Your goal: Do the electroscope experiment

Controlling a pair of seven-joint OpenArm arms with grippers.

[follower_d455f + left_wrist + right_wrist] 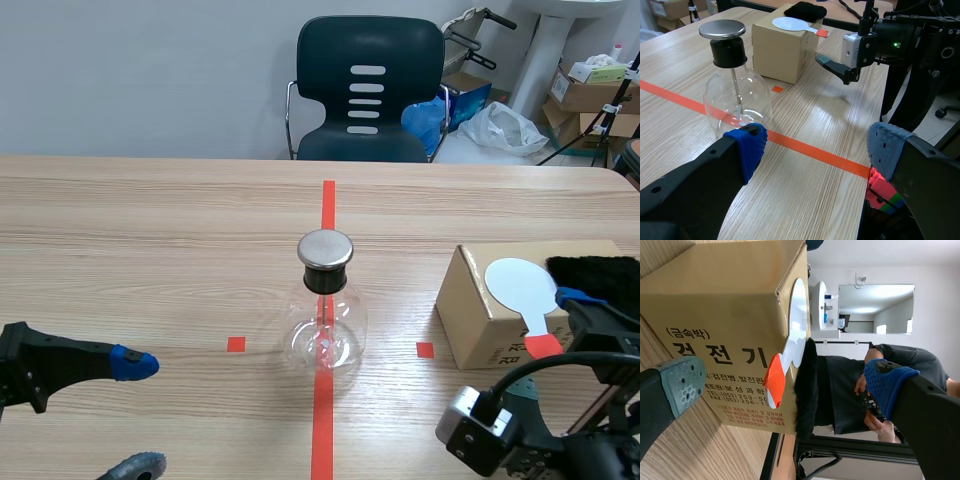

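Flask [325,320] w/ metal cap [325,248] stands mid-bench [150,230], just ahead of left jaws, which are part open & hold nothing. Right jaws wide, facing box [490,310] right of flask; box carries white paddle [525,295] & black fur [595,272].

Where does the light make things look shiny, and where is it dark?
Scene view: the flask has a gleaming metal cap and small bright glints in its glass. Left wrist view: the metal cap shines pale again. Right wrist view: the white paddle on the cardboard box looks brightest, the black fur beside it darkest.
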